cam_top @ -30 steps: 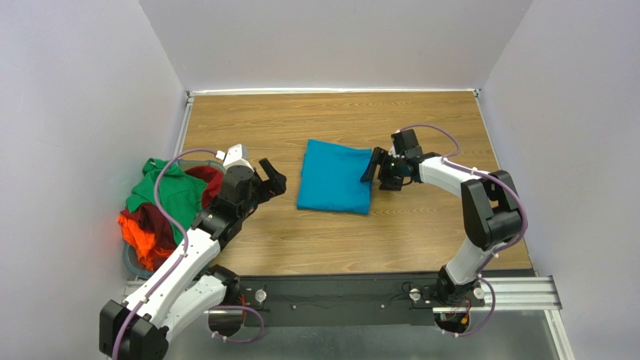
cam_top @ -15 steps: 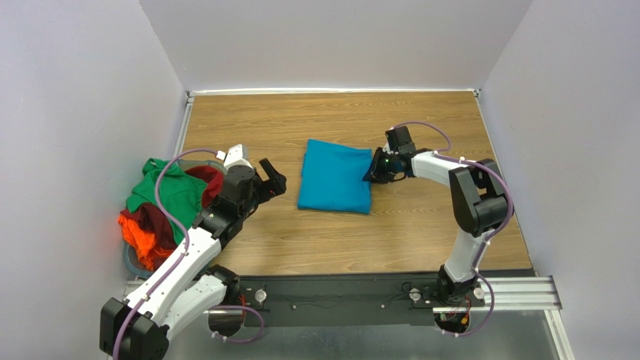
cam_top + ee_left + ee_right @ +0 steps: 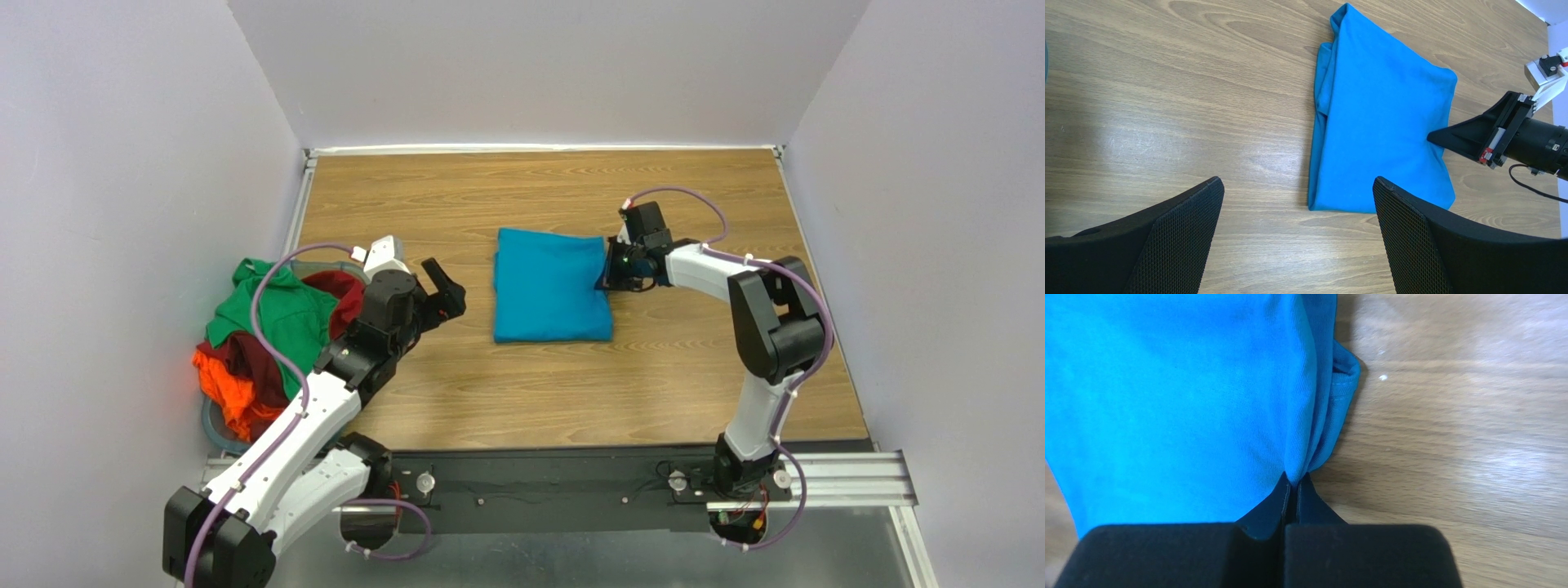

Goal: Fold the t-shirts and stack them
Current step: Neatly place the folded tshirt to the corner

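A folded teal-blue t-shirt (image 3: 550, 286) lies flat mid-table, also in the left wrist view (image 3: 1385, 116) and the right wrist view (image 3: 1168, 398). My right gripper (image 3: 607, 267) sits at the shirt's right edge, shut, its fingertips (image 3: 1293, 481) pinching a fold of the teal cloth. My left gripper (image 3: 444, 284) hovers left of the shirt, wide open and empty (image 3: 1298, 184). At the left edge a green t-shirt (image 3: 272, 312), a dark red t-shirt (image 3: 341, 294) and a bright orange t-shirt (image 3: 227, 386) lie heaped together.
The heap rests in a grey-blue round basket (image 3: 211, 425), mostly hidden under cloth. White walls close the table's far, left and right sides. A black rail with the arm bases (image 3: 552, 484) runs along the near edge.
My right gripper went from open to shut on the teal shirt's right edge and moved slightly left and farther. The shirt's outline shifted a little. The left arm stayed still.
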`<action>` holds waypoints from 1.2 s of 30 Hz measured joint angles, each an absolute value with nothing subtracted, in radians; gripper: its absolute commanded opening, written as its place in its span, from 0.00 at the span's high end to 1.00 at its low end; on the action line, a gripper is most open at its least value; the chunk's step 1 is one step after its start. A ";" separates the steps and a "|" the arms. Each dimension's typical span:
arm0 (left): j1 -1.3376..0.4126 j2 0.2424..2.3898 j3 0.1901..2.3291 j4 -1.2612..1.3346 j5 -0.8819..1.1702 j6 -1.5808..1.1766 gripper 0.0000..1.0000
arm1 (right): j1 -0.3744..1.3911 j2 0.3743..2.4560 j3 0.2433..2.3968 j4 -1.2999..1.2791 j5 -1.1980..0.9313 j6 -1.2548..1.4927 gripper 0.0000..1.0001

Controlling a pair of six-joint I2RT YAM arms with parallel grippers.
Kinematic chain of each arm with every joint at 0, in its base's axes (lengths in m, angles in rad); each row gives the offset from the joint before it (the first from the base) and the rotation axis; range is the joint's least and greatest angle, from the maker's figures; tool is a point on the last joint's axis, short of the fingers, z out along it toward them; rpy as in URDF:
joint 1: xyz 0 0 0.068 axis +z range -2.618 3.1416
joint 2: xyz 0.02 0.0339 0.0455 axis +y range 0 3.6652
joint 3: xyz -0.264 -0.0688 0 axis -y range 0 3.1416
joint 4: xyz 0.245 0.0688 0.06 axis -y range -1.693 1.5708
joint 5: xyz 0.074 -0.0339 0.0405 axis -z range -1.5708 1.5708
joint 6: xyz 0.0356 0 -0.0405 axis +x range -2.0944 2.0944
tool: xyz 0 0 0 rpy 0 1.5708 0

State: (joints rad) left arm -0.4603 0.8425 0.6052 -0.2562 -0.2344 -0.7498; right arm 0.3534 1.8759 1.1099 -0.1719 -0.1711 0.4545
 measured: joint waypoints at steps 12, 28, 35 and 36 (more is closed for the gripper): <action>-0.460 0.834 0.605 -0.257 -0.235 -0.750 0.02 | 0.290 1.909 1.258 -0.307 0.128 0.270 0.99; -0.458 0.876 0.666 -0.302 -0.271 -0.750 0.02 | 0.038 2.236 1.720 -0.351 0.288 0.087 0.99; -0.456 0.889 0.733 -0.309 -0.316 -0.751 0.02 | -0.066 2.399 1.951 -0.365 0.311 0.072 0.99; -0.454 0.898 0.745 -0.318 -0.321 -0.750 0.02 | -0.081 2.422 1.985 -0.365 0.311 0.067 0.99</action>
